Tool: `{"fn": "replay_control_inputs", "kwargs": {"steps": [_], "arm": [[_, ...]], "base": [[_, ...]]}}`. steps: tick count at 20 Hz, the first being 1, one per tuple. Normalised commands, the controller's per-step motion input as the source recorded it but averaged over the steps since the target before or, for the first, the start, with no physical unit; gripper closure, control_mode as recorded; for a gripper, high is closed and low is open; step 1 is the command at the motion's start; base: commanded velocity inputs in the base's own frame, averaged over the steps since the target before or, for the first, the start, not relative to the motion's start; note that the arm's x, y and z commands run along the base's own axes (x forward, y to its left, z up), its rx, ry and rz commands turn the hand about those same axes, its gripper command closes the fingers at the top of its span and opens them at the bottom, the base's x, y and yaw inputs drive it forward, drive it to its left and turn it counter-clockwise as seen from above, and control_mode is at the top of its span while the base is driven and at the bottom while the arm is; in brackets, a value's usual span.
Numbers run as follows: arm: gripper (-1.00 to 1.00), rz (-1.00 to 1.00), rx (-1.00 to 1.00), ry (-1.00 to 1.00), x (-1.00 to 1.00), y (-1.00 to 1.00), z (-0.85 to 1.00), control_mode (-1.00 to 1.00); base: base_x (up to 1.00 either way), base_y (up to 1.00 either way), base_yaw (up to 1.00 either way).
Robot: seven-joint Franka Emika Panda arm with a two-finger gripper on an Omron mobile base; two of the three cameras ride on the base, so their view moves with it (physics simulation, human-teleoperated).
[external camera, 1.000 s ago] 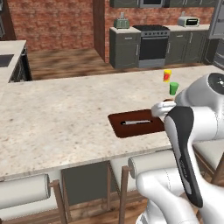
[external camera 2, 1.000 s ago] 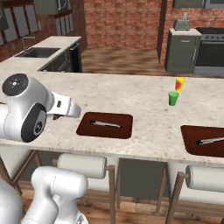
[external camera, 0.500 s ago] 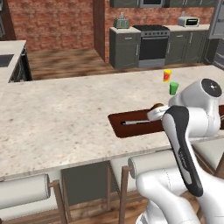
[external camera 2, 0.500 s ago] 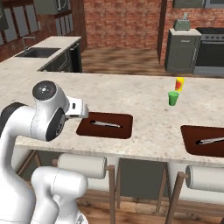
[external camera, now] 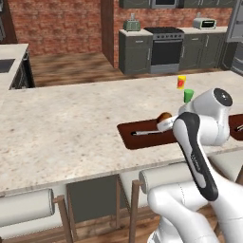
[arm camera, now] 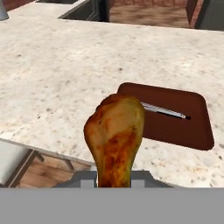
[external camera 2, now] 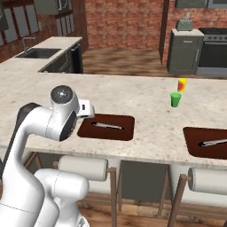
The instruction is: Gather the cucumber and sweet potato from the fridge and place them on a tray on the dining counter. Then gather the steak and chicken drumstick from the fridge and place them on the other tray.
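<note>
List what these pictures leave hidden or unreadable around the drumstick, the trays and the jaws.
- Jaws: in the hand view the gripper's own grey body covers them, so the contact is unseen.
- Drumstick: in the left base view just a brown tip shows; the arm hides the rest.
- Near tray: left base view, right part behind the arm.
- Far tray: right base view, cut by the right edge.
- Utensil: too small to identify in the base views.

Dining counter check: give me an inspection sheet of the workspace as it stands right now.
Surface: speckled dining counter.
Job's things: chicken drumstick held above the counter edge, short of the near tray; far tray apart to the right; each tray carries only a utensil.
Clutter: green cup, red-and-yellow cup.
Grippers: gripper fingers closed on the drumstick.
Cables: nothing seen.
Surroundings: stools under the counter, stove, sink, brick walls.
</note>
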Motion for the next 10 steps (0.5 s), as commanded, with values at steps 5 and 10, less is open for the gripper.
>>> {"fn": "replay_control_inputs", "kwargs": {"steps": [5,10], "arm": [[1.0,0.01,-0.01,0.0,0.03,0.0,-0.27,-1.0],[1.0,0.0,-0.04,0.05,0.26,0.0,-0.39,-1.0]], "base": [[0.0,0.0,0.0],[0.0,0.0,0.0]]}}
